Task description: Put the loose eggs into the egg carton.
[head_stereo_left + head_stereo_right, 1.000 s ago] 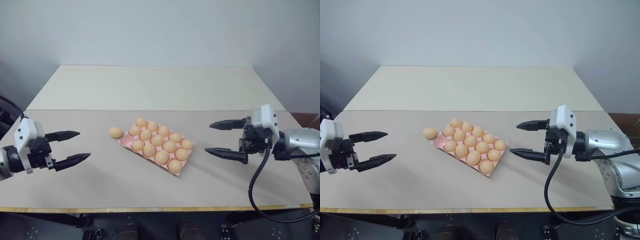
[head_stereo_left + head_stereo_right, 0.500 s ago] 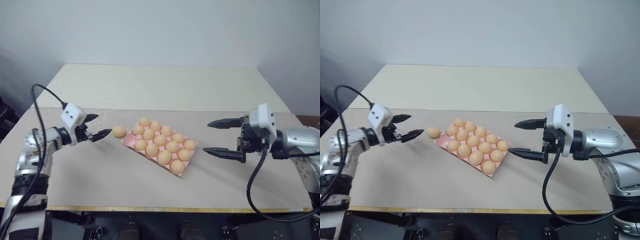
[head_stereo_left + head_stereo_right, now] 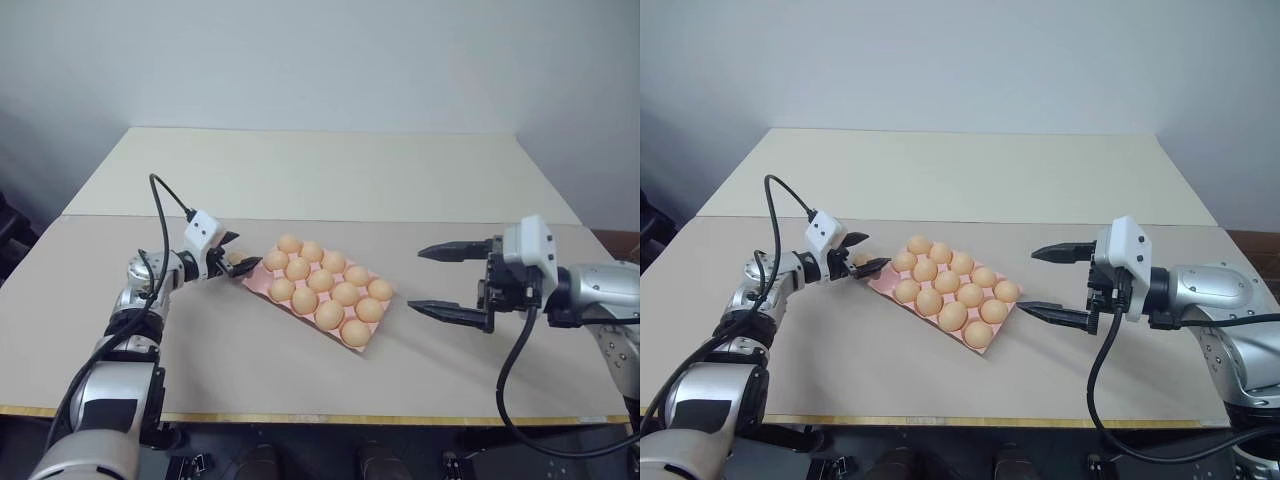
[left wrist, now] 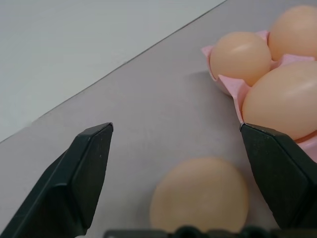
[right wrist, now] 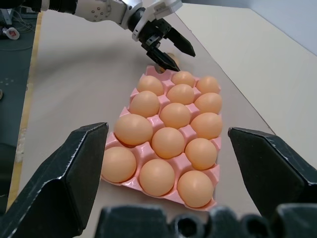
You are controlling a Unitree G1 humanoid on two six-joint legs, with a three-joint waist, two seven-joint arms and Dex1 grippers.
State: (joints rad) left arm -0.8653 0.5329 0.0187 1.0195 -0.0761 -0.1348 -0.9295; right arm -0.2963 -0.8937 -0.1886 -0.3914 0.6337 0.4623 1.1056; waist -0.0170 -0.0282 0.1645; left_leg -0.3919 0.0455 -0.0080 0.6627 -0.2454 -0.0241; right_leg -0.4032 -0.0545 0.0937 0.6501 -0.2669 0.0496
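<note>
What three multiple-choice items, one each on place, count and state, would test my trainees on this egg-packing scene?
1. Where is the loose tan egg?
A. Between the left claw's fingers, beside the pink moulded egg carton
B. Under the right claw
C. At the table's far edge

2. How many eggs sit in the carton?
A. Six
B. Fourteen
C. Twenty

3. How is the right claw?
A. Shut on an egg
B. Shut and empty
C. Open and empty

Answers: 1 A, the left wrist view shows it between the fingers; 2 B, three rows of five, less one; 3 C, its fingers stand apart.
</note>
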